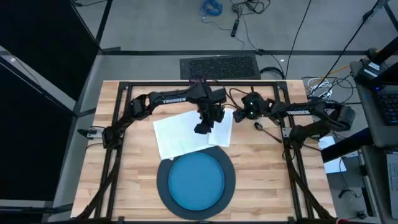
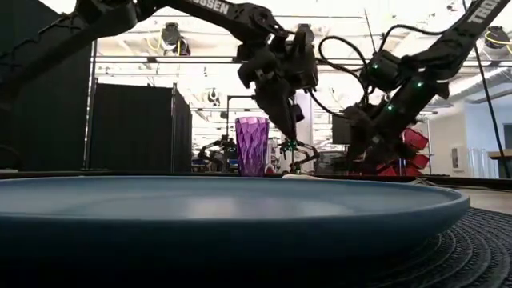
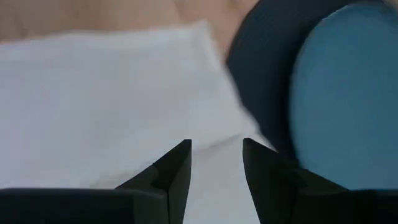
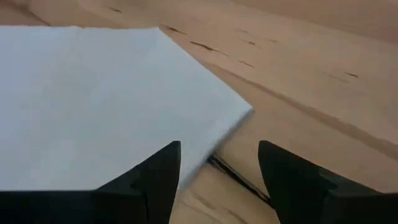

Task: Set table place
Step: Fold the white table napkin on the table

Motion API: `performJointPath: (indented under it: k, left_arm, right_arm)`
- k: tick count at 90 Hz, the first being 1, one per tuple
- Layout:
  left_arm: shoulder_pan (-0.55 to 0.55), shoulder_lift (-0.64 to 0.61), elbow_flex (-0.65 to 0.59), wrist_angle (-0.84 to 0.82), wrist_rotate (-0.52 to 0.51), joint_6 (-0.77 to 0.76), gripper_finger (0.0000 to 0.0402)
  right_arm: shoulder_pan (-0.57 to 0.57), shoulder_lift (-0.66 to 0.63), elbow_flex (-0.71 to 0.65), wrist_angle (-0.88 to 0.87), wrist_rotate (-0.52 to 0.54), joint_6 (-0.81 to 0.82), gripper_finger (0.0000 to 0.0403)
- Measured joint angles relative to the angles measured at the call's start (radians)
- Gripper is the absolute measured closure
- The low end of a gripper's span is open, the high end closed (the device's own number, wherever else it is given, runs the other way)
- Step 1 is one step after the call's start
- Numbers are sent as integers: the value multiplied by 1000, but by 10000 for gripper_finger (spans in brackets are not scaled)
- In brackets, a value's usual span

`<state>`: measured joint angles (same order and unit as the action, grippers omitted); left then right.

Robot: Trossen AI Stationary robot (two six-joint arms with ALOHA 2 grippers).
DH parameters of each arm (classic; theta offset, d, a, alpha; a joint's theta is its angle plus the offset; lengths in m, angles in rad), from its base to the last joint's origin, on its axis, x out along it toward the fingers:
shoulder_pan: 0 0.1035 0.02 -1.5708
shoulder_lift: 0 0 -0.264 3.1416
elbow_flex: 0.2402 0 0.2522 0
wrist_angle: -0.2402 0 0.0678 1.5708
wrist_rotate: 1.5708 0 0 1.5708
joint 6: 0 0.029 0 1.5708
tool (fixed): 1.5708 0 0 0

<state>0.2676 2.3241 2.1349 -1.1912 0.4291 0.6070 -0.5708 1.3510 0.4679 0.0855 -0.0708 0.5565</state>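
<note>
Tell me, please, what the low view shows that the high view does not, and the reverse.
Only the low view shows the purple cup standing upright behind the blue plate. Only the high view shows the white napkin lying flat on the table. Both show the plate on the dark charger, with the left gripper and right gripper above.

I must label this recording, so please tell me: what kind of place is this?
Probably a robotics lab or workshop, not a home. The wooden table has a black metal frame, loose cables lie on the grey floor, and black curtains stand under ceiling lights behind it.
</note>
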Motion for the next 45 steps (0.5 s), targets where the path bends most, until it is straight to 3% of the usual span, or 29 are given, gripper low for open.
performJointPath:
  k: [17, 45]
  left_arm:
    - [-21, -10, -2, -33, -89, -24, 275]
    - [15, -84, -23, -97, -98, -86, 275]
  right_arm:
    - [-31, 61, 0, 47, -55, 3, 200]
    - [-59, 147, 0, 120, -110, 4, 200]
